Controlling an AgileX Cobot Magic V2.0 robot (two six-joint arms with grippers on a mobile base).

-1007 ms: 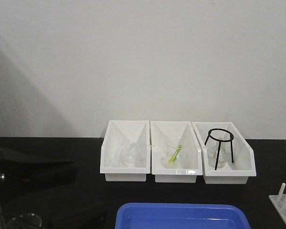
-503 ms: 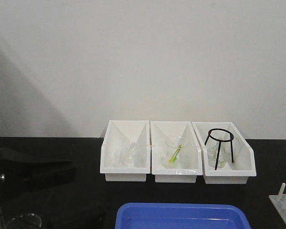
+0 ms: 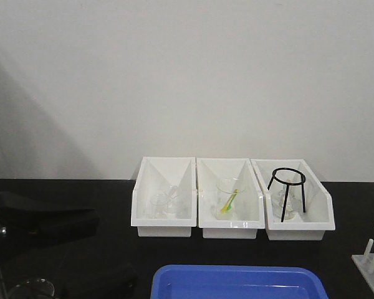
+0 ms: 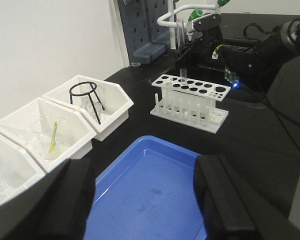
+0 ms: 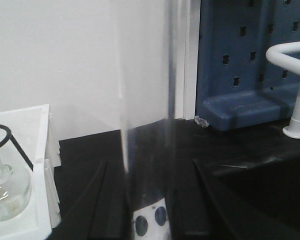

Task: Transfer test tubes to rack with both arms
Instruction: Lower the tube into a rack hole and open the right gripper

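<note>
At the far left of the front view, the dark left arm (image 3: 43, 218) lies low over the black worktop (image 3: 355, 199), and a glass beaker (image 3: 31, 288) stands at the bottom corner. In the left wrist view, the left hand (image 4: 145, 197) is spread wide with nothing between its fingers (image 4: 45, 200), and it hangs over the blue tray (image 3: 237, 277).

Behind the tray, three white bins (image 3: 230, 225) stand side by side against the wall. The left bin holds clear glassware. The middle one holds a glass with a yellow-green stick (image 3: 229, 200). The right one holds a black tripod (image 3: 287, 187) over a small flask.

Right of the tray stands the white rack (image 4: 190, 100), which the front view cuts off at its right edge. Above the rack's far corner, the right hand (image 4: 186, 42) grips one clear tube (image 4: 183, 75) upright. The tube's lower end is level with the top plate, but it is not clear whether it has entered a hole. In the right wrist view, the tube fills the middle between the two fingers, and the rack's holes show just below it. A blue pegboard (image 5: 250, 55) stands behind on the right.
</note>
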